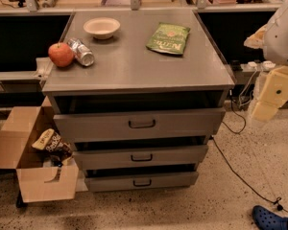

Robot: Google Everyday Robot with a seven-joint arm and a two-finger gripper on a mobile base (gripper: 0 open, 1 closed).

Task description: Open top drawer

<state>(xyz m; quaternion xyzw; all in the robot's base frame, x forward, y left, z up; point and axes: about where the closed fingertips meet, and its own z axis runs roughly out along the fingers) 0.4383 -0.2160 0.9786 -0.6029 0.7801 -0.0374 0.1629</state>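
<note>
The top drawer [96, 124] sits highest of the three grey fronts in the desk [134, 66], just under its top slab, with its dark loop handle [142, 123] at the centre of the panel. A dark band shows between slab and front, and the front seems to stand a little proud of the slab's edge. It may already be ajar, though from this high angle that band could as well be shadow.

The end effector [265, 107] hangs at about 3 o'clock from the handle, off the desk's right side and well apart from it, touching nothing. It is released. It grips nothing that can be seen. Held out there, it keeps the whole drawer front in plain sight and leaves the path in front of the drawer free. That suits either an approach not yet begun or a pull just finished.

On the slab, an apple [61, 54] and a tipped can [81, 51] lie touching at 9 o'clock, a bowl [102, 27] at 11 and a green snack bag [168, 38] at 1. All rest well back from the front edge, so a pull on the drawer should not disturb them. An open cardboard box [38, 186] stands on the floor at 8 o'clock, beside the lower drawers and clear of the top one's travel.
</note>
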